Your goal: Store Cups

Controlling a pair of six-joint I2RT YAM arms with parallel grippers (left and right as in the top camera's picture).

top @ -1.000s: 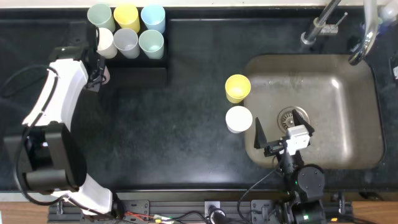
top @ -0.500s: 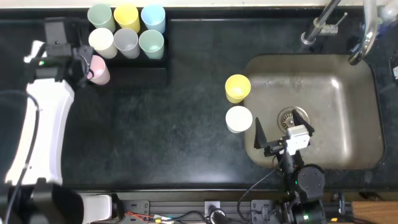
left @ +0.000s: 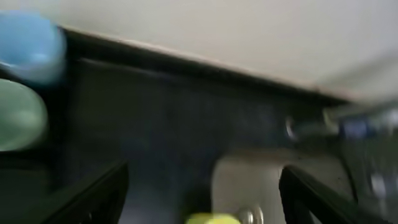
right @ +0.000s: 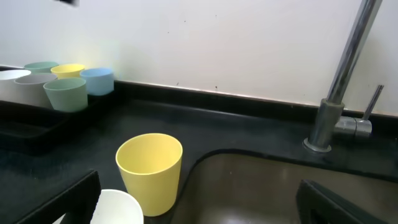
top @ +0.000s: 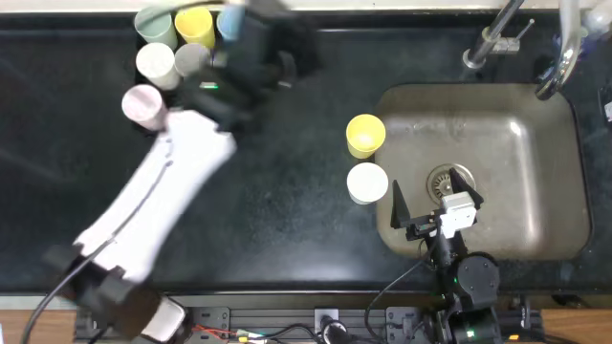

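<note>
Pink cup (top: 143,103): pale pink, round and plain. From above we see it standing on end at ten o'clock on the table (top: 287,239), at six o'clock of a white cup in the tray. We cannot tell whether it sits in the tray's corner or just beside it.
Tray (right: 28,127): black, at eleven o'clock on the table. It holds upright cups: sage green (top: 153,21), yellow (top: 194,24), blue (top: 229,21), white (top: 156,62) and grey (top: 191,57).
Yellow cup (top: 364,135): loose and upright, mouth up, on the table at the sink's rim, at two o'clock of the table's middle.
White cup (top: 367,182): just beside the yellow cup at its six o'clock, also at the rim.
Left gripper (left: 205,180): released, with nothing between its spread fingers. It is blurred over the table at three o'clock of the tray, and its arm crosses the tray's near side.
Right gripper (right: 199,186): released and empty, low at the sink's near-left corner, at five o'clock of the white cup.
Sink (top: 516,124): steel basin at three o'clock, with a faucet (top: 497,38) at its twelve o'clock.
</note>
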